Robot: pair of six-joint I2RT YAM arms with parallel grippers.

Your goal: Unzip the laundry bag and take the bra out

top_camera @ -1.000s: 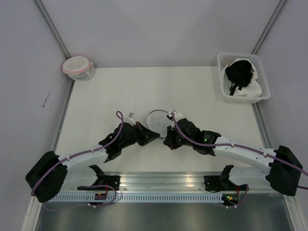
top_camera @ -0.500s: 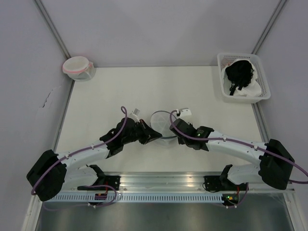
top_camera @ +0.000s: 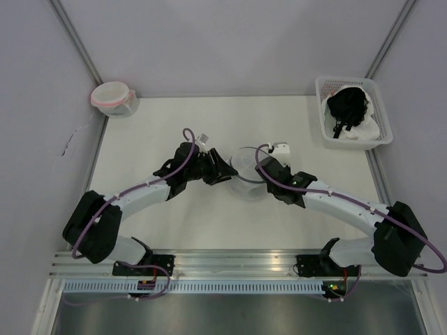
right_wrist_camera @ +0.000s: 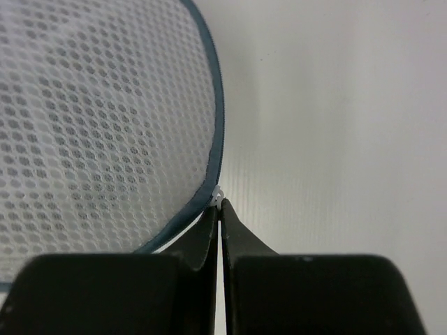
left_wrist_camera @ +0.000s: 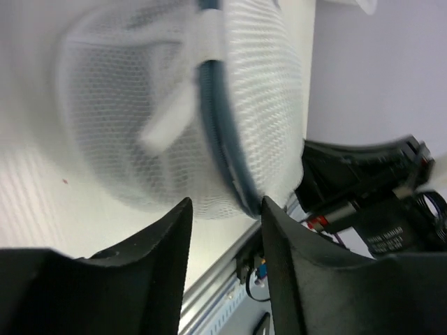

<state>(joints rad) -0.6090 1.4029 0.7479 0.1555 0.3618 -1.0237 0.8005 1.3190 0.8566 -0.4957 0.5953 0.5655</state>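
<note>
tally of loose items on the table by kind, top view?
Mesh pouches: 2, the laundry bag with the blue-grey rim and the pink-rimmed pouch
Baskets: 1, white slotted basket
Black garments: 1, in the basket
Total: 4

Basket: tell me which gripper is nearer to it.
Right. The right gripper sits at the laundry bag, on the side toward the basket; the left gripper is at the bag's far side.

A lab test cell: white table (top_camera: 160,132), plain grey walls (top_camera: 230,42), aluminium rail (top_camera: 237,262).
</note>
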